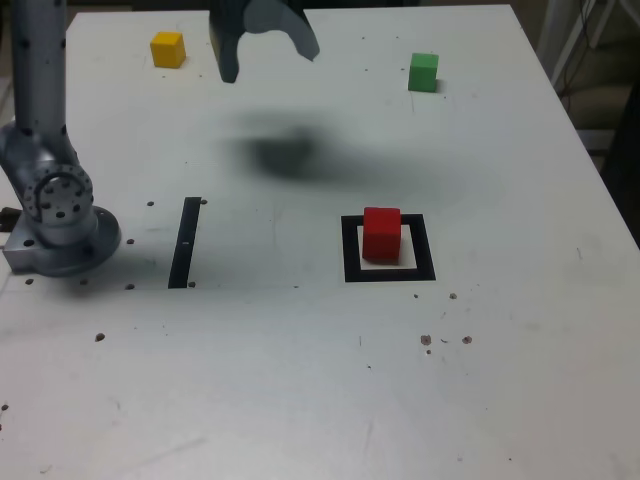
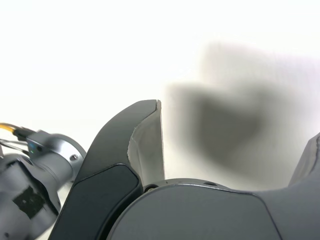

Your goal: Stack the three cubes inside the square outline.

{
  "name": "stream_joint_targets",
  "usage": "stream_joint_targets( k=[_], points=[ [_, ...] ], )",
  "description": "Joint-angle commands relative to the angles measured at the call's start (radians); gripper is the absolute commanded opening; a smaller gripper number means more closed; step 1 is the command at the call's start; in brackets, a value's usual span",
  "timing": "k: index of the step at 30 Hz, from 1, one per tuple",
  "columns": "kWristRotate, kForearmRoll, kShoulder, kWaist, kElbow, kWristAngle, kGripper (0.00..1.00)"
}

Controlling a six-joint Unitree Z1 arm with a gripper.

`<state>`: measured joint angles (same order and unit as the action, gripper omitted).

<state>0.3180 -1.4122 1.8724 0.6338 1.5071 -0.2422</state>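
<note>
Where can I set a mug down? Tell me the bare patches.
In the exterior view, the table's near part, below the black strip and square outline. Avoid the outline, occupied by the red cube, and the top, where the gripper hangs.

In the wrist view I see my tool (image 2: 237, 122) with its jaws wide apart, and between them there is only the pale surface of the table (image 2: 100, 50). One dark finger shows its curved outer side and a grey inner face; of the other finger I see only a part, because the picture edge cuts it. A soft, blurred shadow (image 2: 227, 125) lies on the table, in the space between the fingers. Beyond the fully seen finger, I can see a grey metallic part of the arm (image 2: 35, 175), with cables (image 2: 12, 135), one of them yellow-orange.
</note>
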Motion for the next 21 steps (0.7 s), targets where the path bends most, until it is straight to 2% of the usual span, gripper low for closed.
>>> stream_joint_targets(
  k=[1, 4, 7, 21],
  points=[
    [0.019, 0.000, 0.009, 0.017, 0.004, -0.018, 1.00],
    [0.060, 0.003, 0.016, 0.047, 0.008, -0.051, 1.00],
    [0.094, 0.002, 0.019, 0.080, 0.016, -0.065, 1.00],
    [0.244, 0.005, 0.084, 0.270, 0.070, -0.070, 1.00]
  ],
)
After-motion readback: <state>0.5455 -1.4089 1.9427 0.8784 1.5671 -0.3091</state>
